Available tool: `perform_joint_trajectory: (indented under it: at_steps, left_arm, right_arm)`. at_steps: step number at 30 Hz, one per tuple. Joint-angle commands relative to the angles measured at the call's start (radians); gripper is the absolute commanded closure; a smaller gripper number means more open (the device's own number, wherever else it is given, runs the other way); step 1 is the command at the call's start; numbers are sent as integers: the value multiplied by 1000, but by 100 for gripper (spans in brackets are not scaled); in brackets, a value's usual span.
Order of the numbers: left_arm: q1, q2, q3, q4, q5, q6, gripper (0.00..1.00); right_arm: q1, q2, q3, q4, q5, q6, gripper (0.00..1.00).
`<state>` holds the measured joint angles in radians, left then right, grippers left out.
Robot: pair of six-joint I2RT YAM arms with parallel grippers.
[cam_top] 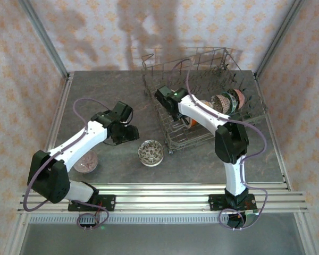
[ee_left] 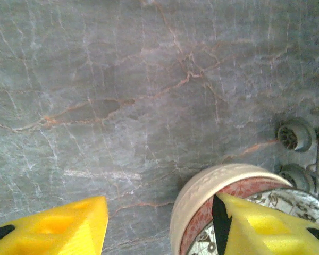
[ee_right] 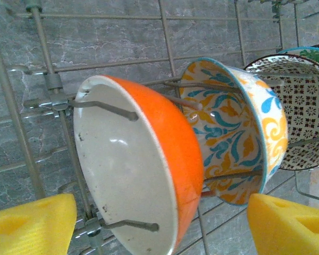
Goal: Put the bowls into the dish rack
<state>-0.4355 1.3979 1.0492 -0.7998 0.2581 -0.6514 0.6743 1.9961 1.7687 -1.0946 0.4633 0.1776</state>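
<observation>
Orange bowl [ee_right: 170,149] on dish rack [cam_top: 181,139] tines facing wide-spread right gripper [ee_right: 159,228], patterned bowls [ee_right: 228,122] crowding behind; left gripper [ee_left: 159,212] spread too, cream-rimmed bowl [ee_left: 202,186] just beside it near front edge of counter [ee_left: 122,106].

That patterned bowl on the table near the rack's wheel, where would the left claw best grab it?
Probably its rim, from above: the bowl sits upright, mouth open, so the left gripper could slip one finger inside and one outside the thin wall.
</observation>
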Motion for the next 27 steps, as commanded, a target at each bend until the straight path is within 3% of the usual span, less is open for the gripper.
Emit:
perform_joint_trajectory:
  at_steps: [1, 7, 27]
  left_arm:
    - [-36, -17, -23, -37, -5, -12, 45]
    - [-94, 13, -24, -29, 16, -11, 45]
    - [-137, 159, -18, 15, 83, 67, 51]
  right_arm:
    - [-22, -87, 18, 10, 1, -39, 16]
    - [-65, -122, 29, -4, -13, -50, 15]
    - [-71, -199, -54, 16, -15, -51, 14]
